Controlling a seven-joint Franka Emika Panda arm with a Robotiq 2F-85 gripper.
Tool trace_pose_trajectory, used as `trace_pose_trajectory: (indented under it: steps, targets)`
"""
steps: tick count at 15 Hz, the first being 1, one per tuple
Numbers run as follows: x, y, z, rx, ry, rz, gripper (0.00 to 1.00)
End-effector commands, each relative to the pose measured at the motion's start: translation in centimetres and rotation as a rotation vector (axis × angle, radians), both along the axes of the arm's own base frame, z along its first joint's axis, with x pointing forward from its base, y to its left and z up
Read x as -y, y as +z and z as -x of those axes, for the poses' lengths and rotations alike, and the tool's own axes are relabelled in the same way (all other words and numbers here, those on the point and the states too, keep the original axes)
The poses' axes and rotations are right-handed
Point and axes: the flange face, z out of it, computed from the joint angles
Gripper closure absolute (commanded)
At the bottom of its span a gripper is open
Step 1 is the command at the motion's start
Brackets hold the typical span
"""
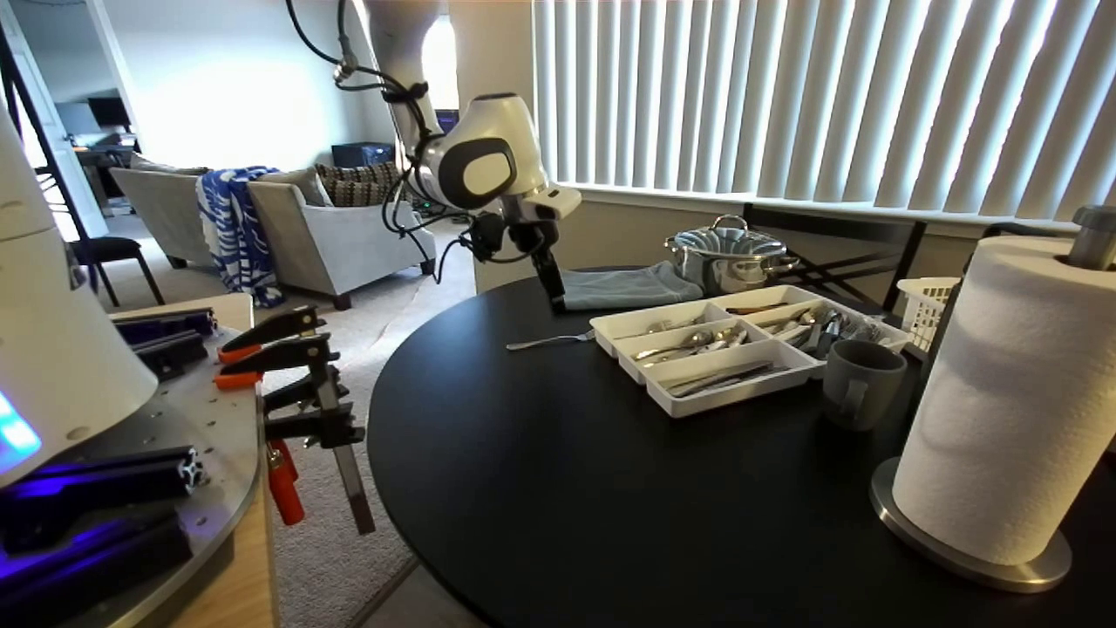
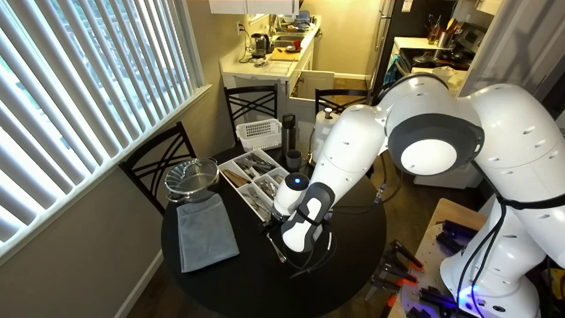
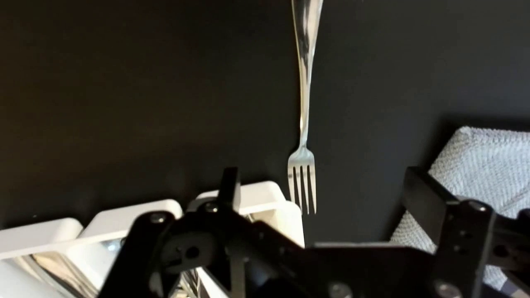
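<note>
Note the metal fork [image 3: 305,82], lying flat on the black table [image 3: 165,103], with tines just beside a corner of the white cutlery tray [image 3: 265,193], without sure sign of contact. Likely to handle as light, stiff and hard to damage, yet slick and thin against the table; best taken low, across the narrow neck or the middle of the handle. Find the gripper [image 3: 323,186] near the tines, with fingers spread wide and holding nothing, a short way above the table. Pointing steeply downward with a slight tilt, at the end of a bent arm [image 2: 348,145] extended over the table. Farther out, see a folded grey cloth [image 3: 492,165], apart from the fork, and a lidded pot [image 1: 741,272] next to that cloth.
</note>
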Motion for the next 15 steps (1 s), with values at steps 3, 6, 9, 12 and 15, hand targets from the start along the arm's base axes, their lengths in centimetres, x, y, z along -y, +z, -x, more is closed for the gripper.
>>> trace_pose_trajectory:
  steps: [3, 6, 9, 12, 15]
  targets:
    - [2.8, 3.5, -1.3, 0.075, -0.096, 0.068, 0.0]
    - [5.1, 3.2, -4.4, 0.134, -0.101, 0.137, 0.0]
    - [7.5, 2.6, -8.0, 0.144, -0.1, 0.154, 0.0]
    - [9.9, 2.0, -12.1, 0.118, -0.082, 0.139, 0.0]
    - [11.8, 2.2, -15.2, 0.076, -0.095, 0.127, 0.0]
